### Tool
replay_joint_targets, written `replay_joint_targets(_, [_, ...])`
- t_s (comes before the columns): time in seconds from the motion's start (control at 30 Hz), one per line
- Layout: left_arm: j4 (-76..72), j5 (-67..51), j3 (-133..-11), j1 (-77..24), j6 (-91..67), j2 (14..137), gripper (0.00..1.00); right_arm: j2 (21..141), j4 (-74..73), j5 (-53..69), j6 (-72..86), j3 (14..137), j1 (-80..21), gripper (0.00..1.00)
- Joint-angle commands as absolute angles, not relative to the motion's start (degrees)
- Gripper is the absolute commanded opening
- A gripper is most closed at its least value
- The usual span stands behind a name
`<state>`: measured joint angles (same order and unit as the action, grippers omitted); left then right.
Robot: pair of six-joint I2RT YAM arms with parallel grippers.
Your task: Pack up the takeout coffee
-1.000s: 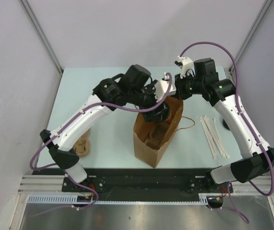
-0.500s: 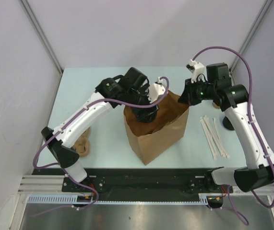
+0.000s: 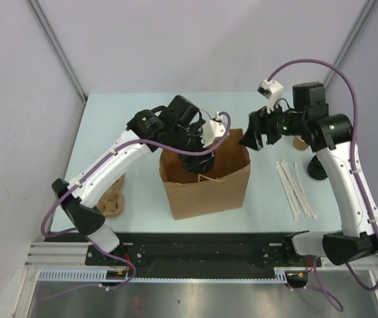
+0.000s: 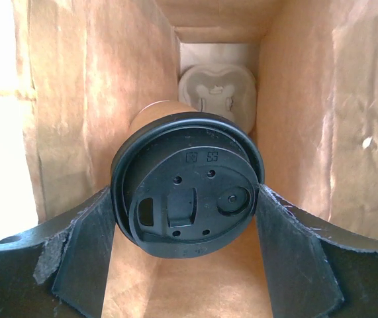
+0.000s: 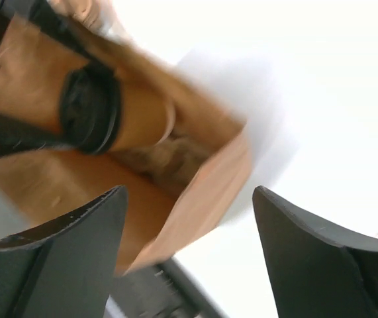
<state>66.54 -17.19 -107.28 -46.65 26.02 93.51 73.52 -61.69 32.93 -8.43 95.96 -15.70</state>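
Our left gripper [image 3: 198, 156] clamps the coffee [image 4: 187, 193] inside the bag [image 3: 205, 190]; we should lower it straight, lid up, before releasing. Our right gripper [image 3: 250, 137] hovers spread wide at the bag's two o'clock.

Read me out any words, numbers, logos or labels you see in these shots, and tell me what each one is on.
On the black lid of the coffee cup: two tiny raised marks near its upper edge, too small and faint to read.
On the paper bag: no print visible, outside or inside.
On the pale pulp tray at the bottom of the bag: no text.
Nothing else is readable; the right wrist view is blurred.
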Motion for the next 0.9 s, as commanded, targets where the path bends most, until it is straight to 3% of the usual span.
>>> replay_joint_targets(0.0, [65.30,-18.55,-105.56,-46.85,26.81,89.30,0.15,77.60,-54.50,34.09,-17.29,99.05,-15.91,0.84])
replay_joint_targets(0.23, [62.76,-17.49,-100.64,-46.93,25.93,86.23,0.16,82.61,-53.53,34.81,-27.06,99.84,-23.28,0.90])
replay_joint_targets(0.53, [60.21,-17.05,-95.98,-47.64,25.58,84.12,0.16,88.93,-49.39,34.54,-32.51,101.24,-27.42,0.82])
replay_joint_targets(0.63, [59.15,-16.44,-94.05,-47.64,25.31,83.15,0.16,89.82,-49.92,34.54,-34.10,101.43,-28.04,0.61])
replay_joint_targets(0.73, [57.75,-15.56,-91.94,-47.64,25.05,81.65,0.16,89.74,-48.87,34.01,-34.10,102.04,-27.95,0.17])
replay_joint_targets(0.77, [57.22,-15.03,-91.24,-47.64,25.05,80.61,0.15,89.56,-48.26,34.01,-33.06,102.30,-27.95,0.08])
replay_joint_targets(0.8, [56.69,-14.59,-89.93,-47.64,25.05,80.16,0.15,89.39,-47.47,34.01,-32.00,102.65,-28.04,0.01])
replay_joint_targets(0.87, [55.29,-13.01,-88.51,-47.64,25.40,79.28,0.15,87.90,-44.40,33.40,-30.07,103.18,-28.04,0.00])
